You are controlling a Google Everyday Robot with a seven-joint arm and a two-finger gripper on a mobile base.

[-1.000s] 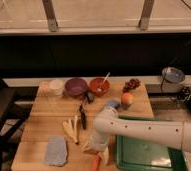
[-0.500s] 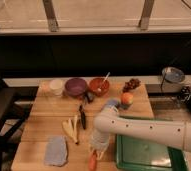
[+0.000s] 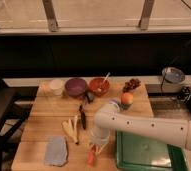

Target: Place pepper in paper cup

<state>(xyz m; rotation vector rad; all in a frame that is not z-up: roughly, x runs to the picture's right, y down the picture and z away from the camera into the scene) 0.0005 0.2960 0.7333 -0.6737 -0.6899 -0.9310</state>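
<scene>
Where the white arm [image 3: 149, 127] reaches in from the right across the wooden table [image 3: 44, 117], the gripper [image 3: 96, 146] is held low near the front edge, just left of the green tray [image 3: 134, 156]. The pepper [image 3: 91, 157] is seen directly beneath the gripper, at its tip. It is gripped, but how wide the gripper stands cannot be told. The paper cup [image 3: 55, 87] is set upright at the left end of the back row, well apart from the pepper. Beside the cup are ranged a purple bowl [image 3: 75, 86], an orange-red bowl [image 3: 99, 86] with a spoon [image 3: 105, 77] in it, and dark grapes [image 3: 132, 83]. A round orange fruit [image 3: 127, 98] is seen just behind the arm. A banana peel [image 3: 71, 129] and a black block [image 3: 82, 117] are laid left of the gripper, and a grey-blue cloth [image 3: 55, 150] is spread at the front left.
</scene>
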